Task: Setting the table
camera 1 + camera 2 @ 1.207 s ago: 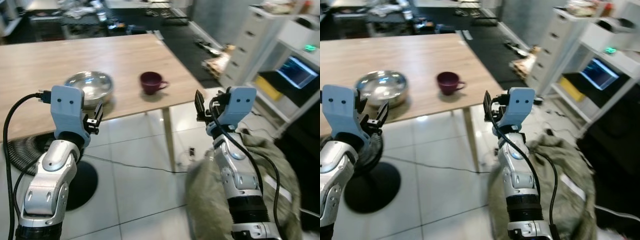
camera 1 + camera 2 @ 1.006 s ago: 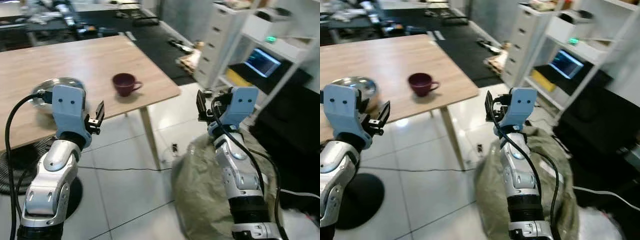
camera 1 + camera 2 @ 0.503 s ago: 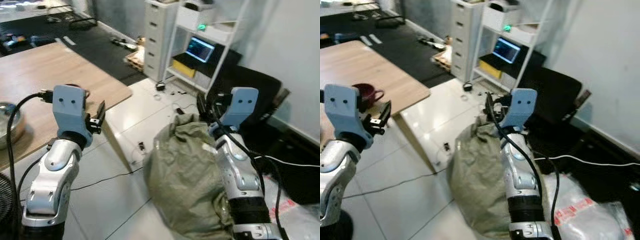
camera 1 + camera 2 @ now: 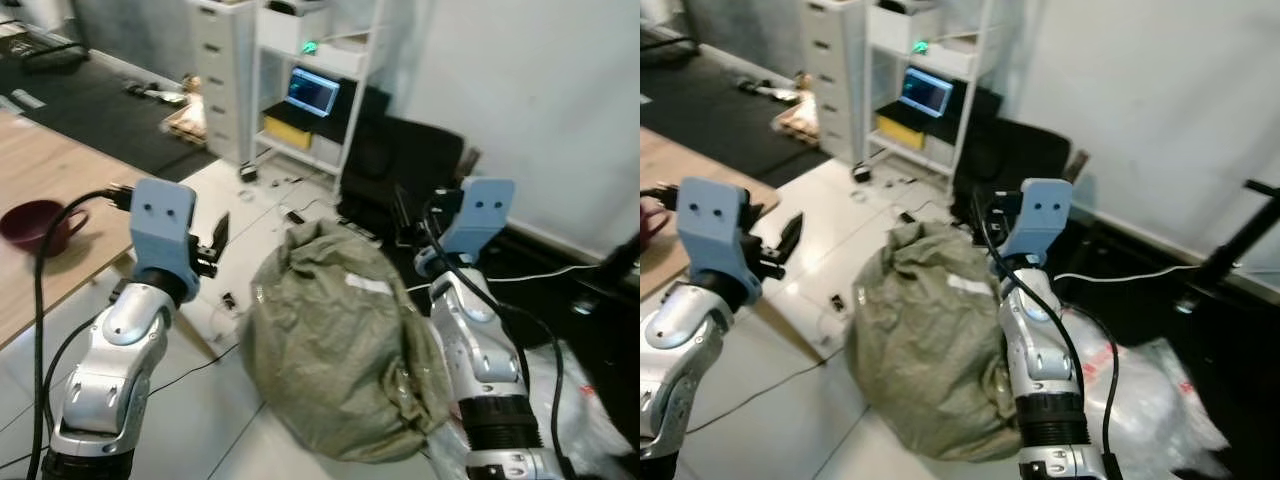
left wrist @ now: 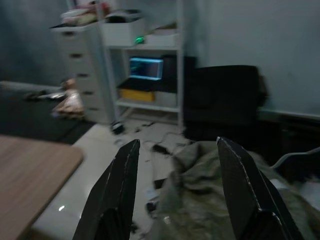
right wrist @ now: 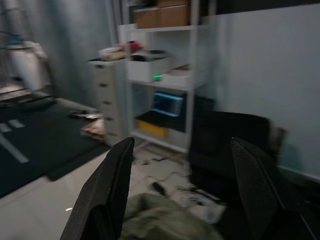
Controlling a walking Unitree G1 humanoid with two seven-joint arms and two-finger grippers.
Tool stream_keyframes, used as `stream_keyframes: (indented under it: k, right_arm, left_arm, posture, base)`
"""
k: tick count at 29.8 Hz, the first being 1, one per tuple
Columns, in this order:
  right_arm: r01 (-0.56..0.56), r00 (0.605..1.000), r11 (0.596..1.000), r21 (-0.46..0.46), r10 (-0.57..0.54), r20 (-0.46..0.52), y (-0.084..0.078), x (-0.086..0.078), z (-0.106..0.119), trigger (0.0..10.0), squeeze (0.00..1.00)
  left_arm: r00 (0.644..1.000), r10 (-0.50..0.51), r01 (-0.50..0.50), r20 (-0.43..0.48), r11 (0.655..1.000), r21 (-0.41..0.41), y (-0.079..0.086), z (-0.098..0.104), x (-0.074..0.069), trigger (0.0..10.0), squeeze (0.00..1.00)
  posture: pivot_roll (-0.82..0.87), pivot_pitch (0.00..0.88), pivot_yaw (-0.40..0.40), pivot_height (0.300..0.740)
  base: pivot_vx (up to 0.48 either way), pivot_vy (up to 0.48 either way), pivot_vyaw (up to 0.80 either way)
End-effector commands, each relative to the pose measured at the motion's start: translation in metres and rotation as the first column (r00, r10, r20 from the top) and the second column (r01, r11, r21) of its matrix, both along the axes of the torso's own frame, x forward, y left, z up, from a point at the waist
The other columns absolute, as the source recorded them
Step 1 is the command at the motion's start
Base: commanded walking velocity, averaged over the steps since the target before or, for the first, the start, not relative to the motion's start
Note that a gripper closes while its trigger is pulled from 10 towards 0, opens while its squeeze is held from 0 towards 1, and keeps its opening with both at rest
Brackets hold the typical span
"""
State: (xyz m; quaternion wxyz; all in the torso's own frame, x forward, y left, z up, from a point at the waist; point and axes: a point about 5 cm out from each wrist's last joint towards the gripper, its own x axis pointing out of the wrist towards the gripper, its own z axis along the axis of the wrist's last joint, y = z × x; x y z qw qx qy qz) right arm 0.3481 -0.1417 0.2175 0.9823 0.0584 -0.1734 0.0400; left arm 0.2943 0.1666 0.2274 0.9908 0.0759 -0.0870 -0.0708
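A maroon cup stands on the wooden table at the far left of the eye views. Both arms are raised in front of me, away from the table, over the tiled floor. My left gripper is open with nothing between its fingers; it points toward the shelf and the sack. My right gripper is also open and empty, its fingers spread wide in the right wrist view, aimed at the shelf unit.
A big olive-green sack lies on the floor straight ahead. Behind it stand a white shelf with a lit screen, a drawer cabinet and a black chair. A white plastic bag and cables lie at the right.
The whole view has swung to the right: table and cup slid to the far left, the metal bowl left the picture, and sack, shelf and wall came in. Both arms keep their pose.
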Motion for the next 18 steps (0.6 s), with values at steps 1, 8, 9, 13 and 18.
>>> stream_keyframes:
  k: [1, 8, 9, 13, 18]
  right_arm:
    - [0.000, 1.000, 1.000, 0.006, 0.000, -0.017, 0.000, -0.001, -0.004, 10.0, 0.00]
    - [0.004, 0.999, 1.000, -0.021, -0.005, -0.041, -0.001, -0.003, -0.012, 10.0, 0.00]
    - [0.004, 0.999, 1.000, -0.021, -0.005, -0.041, -0.001, -0.003, -0.012, 10.0, 0.00]
    - [-0.016, 0.995, 0.997, -0.073, 0.009, -0.100, -0.002, -0.009, -0.033, 10.0, 0.00]
    - [-0.052, 0.975, 0.991, -0.120, 0.024, -0.220, -0.003, -0.023, -0.074, 10.0, 0.00]
  left_arm:
    - [0.999, -0.024, 0.025, -0.022, 0.999, 0.023, -0.001, -0.005, -0.003, 10.0, 0.00]
    - [0.994, -0.078, 0.080, -0.076, 0.997, 0.020, -0.004, -0.018, -0.006, 10.0, 0.00]
    - [0.994, -0.078, 0.080, -0.076, 0.997, 0.020, -0.004, -0.018, -0.006, 10.0, 0.00]
    - [0.988, -0.047, 0.048, -0.145, 0.999, 0.005, 0.006, -0.040, -0.011, 10.0, 0.00]
    - [0.972, -0.004, 0.009, -0.234, 1.000, 0.023, 0.019, -0.070, -0.021, 10.0, 0.00]
  posture:
    - [0.08, 0.042, 0.011, 0.740]
    - [0.07, 0.045, 0.012, 0.740]
    - [0.07, 0.045, 0.012, 0.740]
    - [0.07, 0.047, 0.008, 0.740]
    - [0.07, 0.046, 0.002, 0.740]
  base:
    - [0.000, 0.000, -0.80]
    - [0.000, 0.000, -0.80]
    - [0.000, 0.000, -0.80]
    - [0.000, 0.000, -0.80]
    - [0.000, 0.000, -0.80]
